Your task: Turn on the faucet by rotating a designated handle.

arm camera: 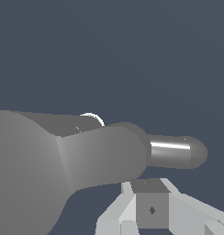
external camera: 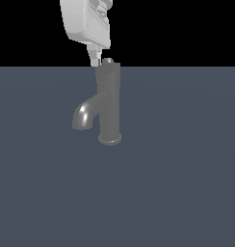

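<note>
The faucet is a dark grey glossy tap standing upright on a flared round base, and its curved spout bends toward the exterior view's left. In the wrist view the faucet body fills one side. The handle sticks out of it as a broad lever with a rounded end. In the exterior view only a small rounded nub shows on the cap. My white gripper hangs from above, its tips just beside the cap on the exterior view's left. In the wrist view the gripper lies close beside the handle, its fingers together with nothing between them.
A flat slate-blue floor spreads around the faucet, with black background above it. No other objects show.
</note>
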### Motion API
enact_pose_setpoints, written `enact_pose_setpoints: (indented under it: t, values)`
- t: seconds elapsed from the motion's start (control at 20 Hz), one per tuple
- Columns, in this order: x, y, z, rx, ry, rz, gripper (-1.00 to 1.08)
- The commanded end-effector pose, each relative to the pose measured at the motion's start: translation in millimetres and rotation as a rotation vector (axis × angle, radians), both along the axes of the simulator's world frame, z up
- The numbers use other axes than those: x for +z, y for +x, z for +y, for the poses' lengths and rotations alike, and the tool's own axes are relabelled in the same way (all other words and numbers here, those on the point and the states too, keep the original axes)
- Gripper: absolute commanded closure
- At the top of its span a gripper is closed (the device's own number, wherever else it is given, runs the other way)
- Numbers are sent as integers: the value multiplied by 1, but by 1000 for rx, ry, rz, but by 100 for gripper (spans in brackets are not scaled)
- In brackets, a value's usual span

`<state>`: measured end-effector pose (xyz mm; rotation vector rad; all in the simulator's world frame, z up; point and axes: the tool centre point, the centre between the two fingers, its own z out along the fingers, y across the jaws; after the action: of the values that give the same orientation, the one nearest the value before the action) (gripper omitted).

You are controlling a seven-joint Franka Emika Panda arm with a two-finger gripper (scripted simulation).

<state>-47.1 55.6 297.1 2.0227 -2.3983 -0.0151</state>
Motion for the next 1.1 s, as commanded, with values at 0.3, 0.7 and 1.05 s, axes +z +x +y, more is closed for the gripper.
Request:
enact_pose_setpoints:
  t: [0.3,0.7,1.05]
  values:
    - [0,10,-25,-1,6,-2,108]
    - [0,31,-50,-27,2,-4,108]
    - [0,47,-72,-49,0,-6,108]
